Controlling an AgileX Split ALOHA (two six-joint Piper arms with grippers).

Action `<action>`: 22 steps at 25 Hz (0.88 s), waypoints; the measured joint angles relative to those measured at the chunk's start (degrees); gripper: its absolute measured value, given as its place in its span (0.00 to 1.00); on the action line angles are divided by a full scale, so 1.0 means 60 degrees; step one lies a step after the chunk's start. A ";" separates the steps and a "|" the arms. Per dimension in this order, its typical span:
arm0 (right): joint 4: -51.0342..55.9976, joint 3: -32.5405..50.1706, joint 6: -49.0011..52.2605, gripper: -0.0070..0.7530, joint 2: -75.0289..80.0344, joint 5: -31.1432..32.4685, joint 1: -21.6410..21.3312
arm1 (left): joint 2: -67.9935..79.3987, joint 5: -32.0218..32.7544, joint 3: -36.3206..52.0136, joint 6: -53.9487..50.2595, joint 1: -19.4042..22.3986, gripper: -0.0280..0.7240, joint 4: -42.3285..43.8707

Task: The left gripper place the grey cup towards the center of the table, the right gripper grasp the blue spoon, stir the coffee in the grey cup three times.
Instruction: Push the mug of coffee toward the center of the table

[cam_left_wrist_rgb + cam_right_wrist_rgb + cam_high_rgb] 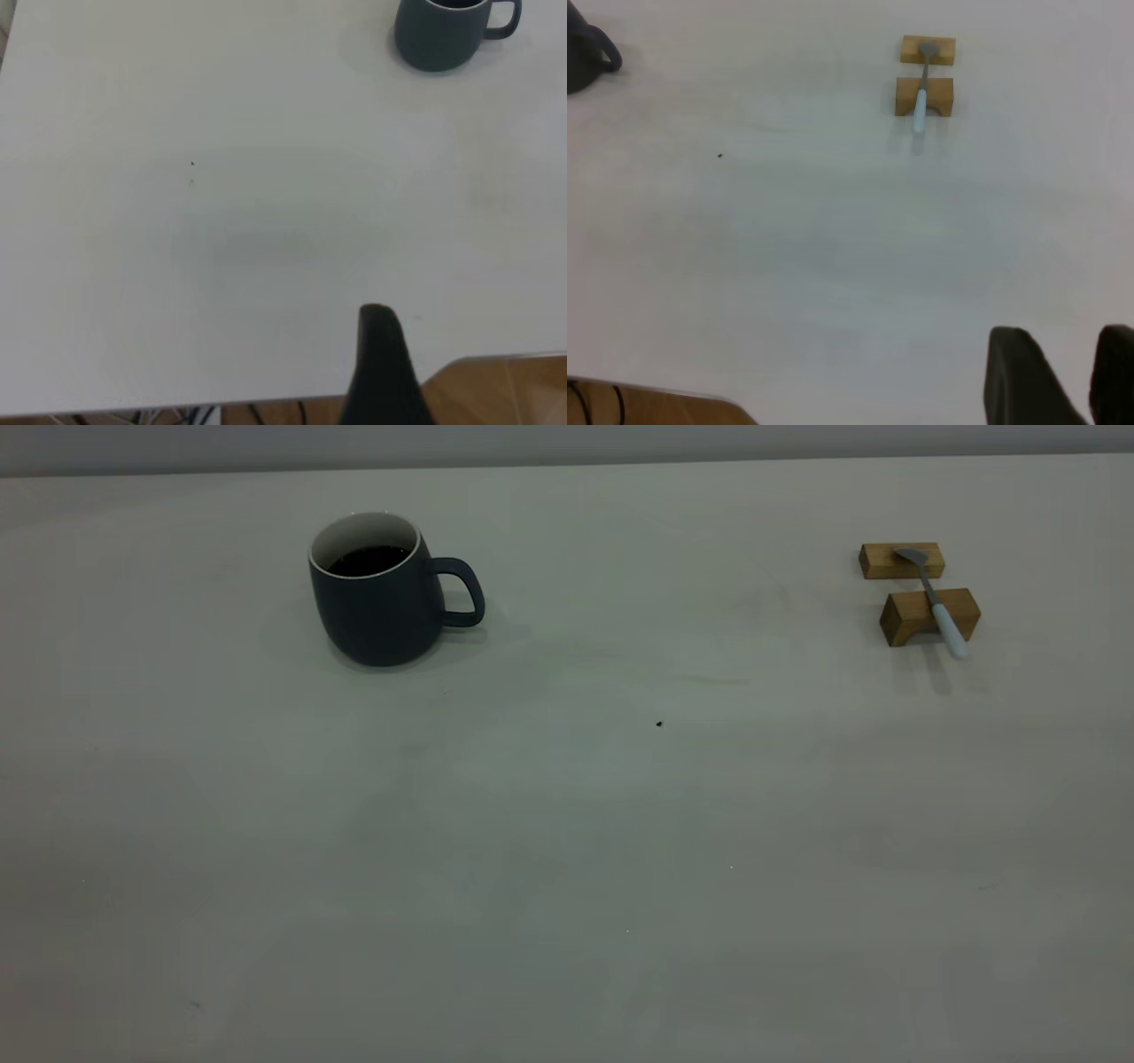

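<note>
Start pose: both tools parked off the tabletop (567, 850), nothing gripped yet.

Landmark = the dark speck (659, 724) near tabletop centre. Grey cup (376, 593) stands upright well left of and beyond the speck, handle pointing toward the speck side, coffee (368, 560) inside. Blue spoon (935, 602) lies well right of and beyond the speck, bridging two wooden blocks (926, 615), bowl on the far block, handle overhanging the near one; long axis runs roughly near-far. Left tool (383, 367): only one finger shows by the tabletop edge, can't tell its spread. Right tool (1063, 376): fingers apart, empty. Cup sits on the left arm's side, so, in my judgement, left moves first, shifting cup toward the speck.
</note>
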 joint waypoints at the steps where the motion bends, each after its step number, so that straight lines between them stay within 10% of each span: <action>1: 0.0000 0.0000 0.0000 0.32 0.0000 0.0000 0.0000 | 0.0000 0.0000 0.0000 -0.0084 0.0000 0.82 0.0000; 13: 0.0000 0.0000 0.0000 0.32 0.0000 0.0000 0.0000 | 0.2380 -0.0256 -0.0087 -0.0813 0.0000 0.82 -0.0013; 22: 0.0000 0.0000 0.0000 0.32 0.0000 0.0000 0.0000 | 0.7608 -0.3339 -0.0705 -0.0780 0.0000 0.82 0.0004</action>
